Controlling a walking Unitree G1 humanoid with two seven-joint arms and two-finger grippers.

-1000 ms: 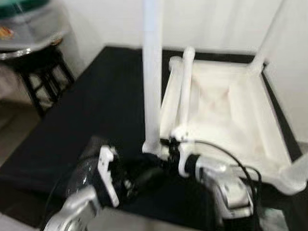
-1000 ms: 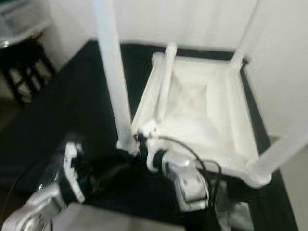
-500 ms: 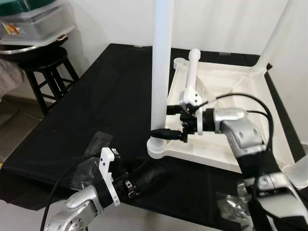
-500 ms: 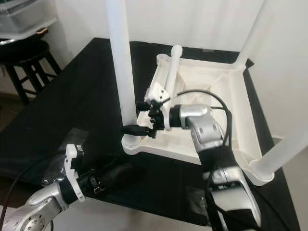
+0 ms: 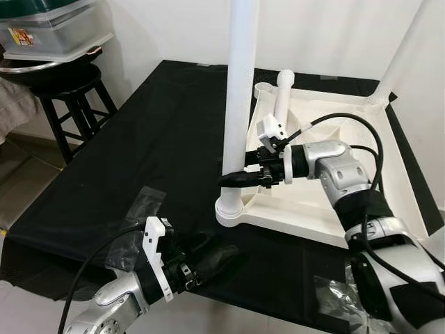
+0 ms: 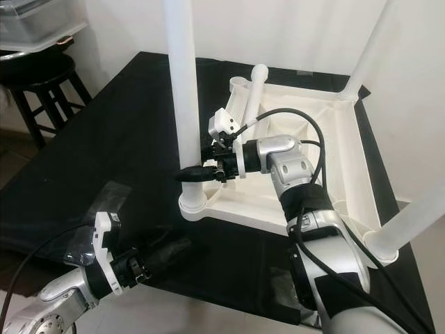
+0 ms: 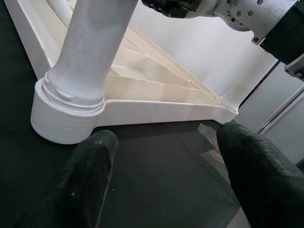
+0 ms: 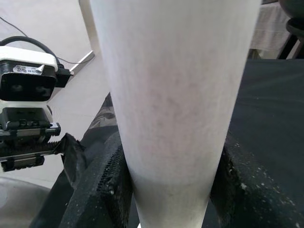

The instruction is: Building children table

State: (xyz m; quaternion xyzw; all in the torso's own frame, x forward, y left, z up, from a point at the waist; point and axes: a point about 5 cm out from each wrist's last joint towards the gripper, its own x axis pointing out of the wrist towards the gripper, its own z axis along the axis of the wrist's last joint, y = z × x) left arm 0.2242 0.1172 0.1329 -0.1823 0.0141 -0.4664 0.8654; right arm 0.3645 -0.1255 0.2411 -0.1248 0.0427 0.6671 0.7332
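No readable text anywhere. The storage box (image 5: 55, 31) on the stool at far left carries a small coloured label (image 5: 21, 36), possibly printed with a picture, but too small to make out any words.

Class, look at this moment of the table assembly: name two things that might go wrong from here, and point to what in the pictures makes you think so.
1. The right gripper grips the upright leg low down, near its socket; if the leg is not fully seated, it may tilt.
2. The left gripper hangs open, apart from the upturned tabletop, so nothing steadies the top. It may slide on the black cloth.
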